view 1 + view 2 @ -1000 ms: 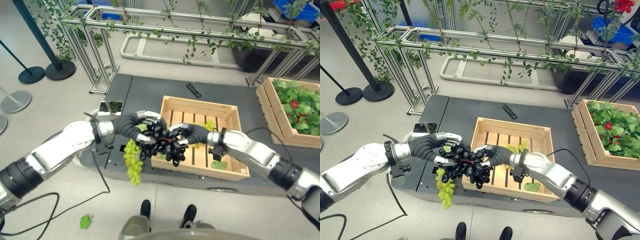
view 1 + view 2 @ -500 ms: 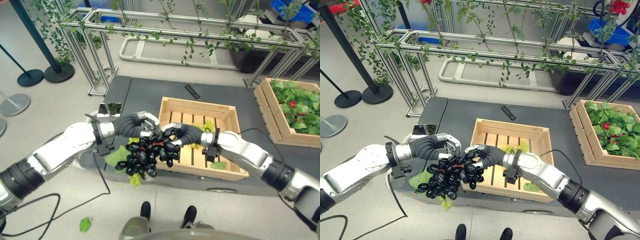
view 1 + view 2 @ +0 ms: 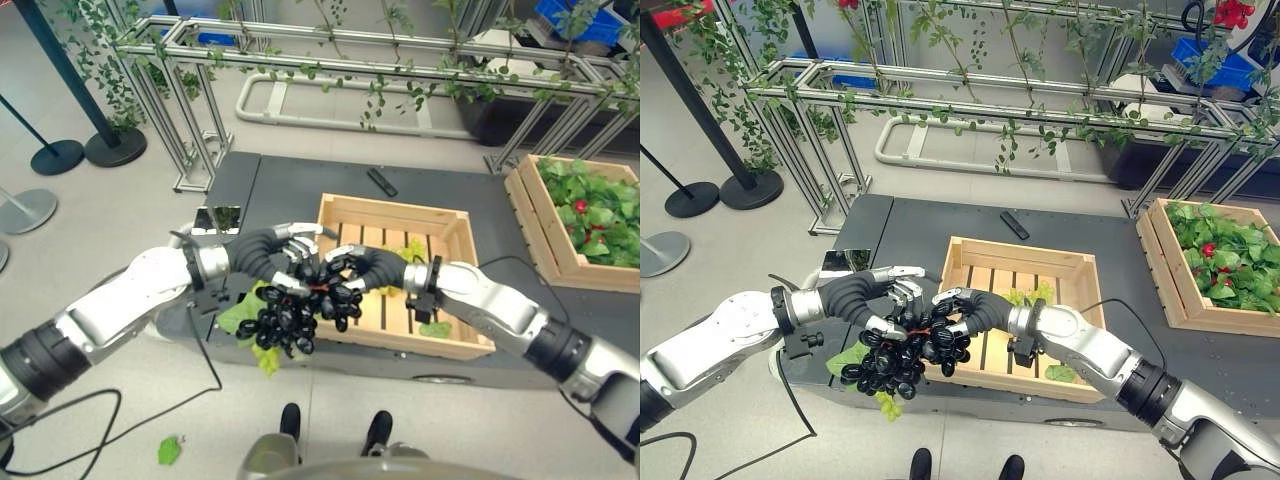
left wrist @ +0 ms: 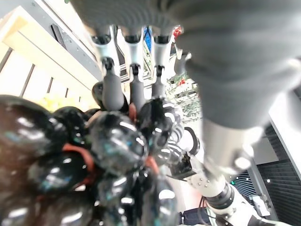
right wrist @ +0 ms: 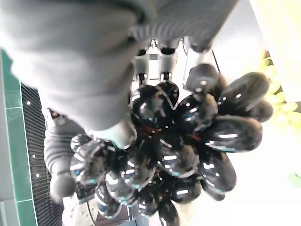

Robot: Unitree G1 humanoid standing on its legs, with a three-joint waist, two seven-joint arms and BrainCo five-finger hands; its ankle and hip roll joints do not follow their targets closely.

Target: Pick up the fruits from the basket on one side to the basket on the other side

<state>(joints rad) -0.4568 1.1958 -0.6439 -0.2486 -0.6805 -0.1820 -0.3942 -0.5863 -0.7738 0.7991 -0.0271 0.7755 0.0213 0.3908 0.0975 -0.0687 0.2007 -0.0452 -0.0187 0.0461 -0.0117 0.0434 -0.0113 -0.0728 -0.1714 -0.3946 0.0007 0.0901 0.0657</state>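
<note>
A bunch of black grapes (image 3: pixel 286 316) hangs over the near left corner of the wooden crate (image 3: pixel 452 232), between both hands. My right hand (image 3: pixel 352 268) is curled over the top of the bunch and grips it; in the right wrist view the black grapes (image 5: pixel 188 141) sit under its fingers. My left hand (image 3: pixel 283 254) is beside it on the left, fingers fairly straight, their tips touching the black grapes (image 4: pixel 117 136). A green leaf (image 3: pixel 236 313) and a tip of green grapes (image 3: pixel 268 360) show behind and below the bunch.
Green grapes (image 3: pixel 411 251) and a leaf (image 3: pixel 437 329) lie in the crate. A second crate (image 3: pixel 527 205) of leaves and red fruit stands at the right. A black remote (image 3: pixel 384 181) lies on the dark platform (image 3: pixel 290 180). Behind is a metal frame (image 3: pixel 330 45) with vines.
The black bunch moved left off the crate's edge and now hides most of the green grapes that lie over the platform's front edge. My left fingers have straightened away from the bunch.
</note>
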